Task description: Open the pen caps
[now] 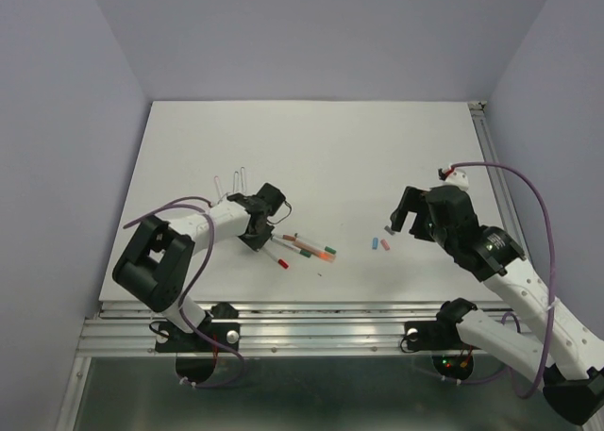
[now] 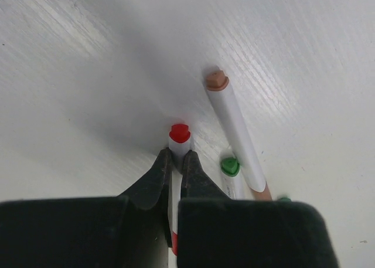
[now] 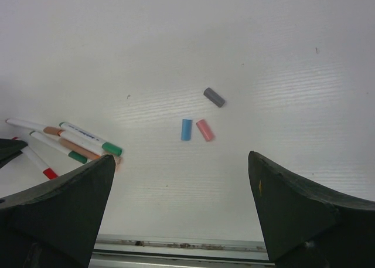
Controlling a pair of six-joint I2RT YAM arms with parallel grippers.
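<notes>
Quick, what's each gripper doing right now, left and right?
Left gripper: jaws closed on the red pen.
Right gripper: jaws open, holding nothing.

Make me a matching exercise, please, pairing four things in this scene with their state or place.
Things:
1. left gripper
2. right gripper
3. blue cap
4. grey cap

States or places:
A. jaws wide open
B. right beside the pink cap
C. shut on the red-ended pen
D. lying apart from the other two loose caps

Pairs: 1-C, 2-A, 3-B, 4-D
</notes>
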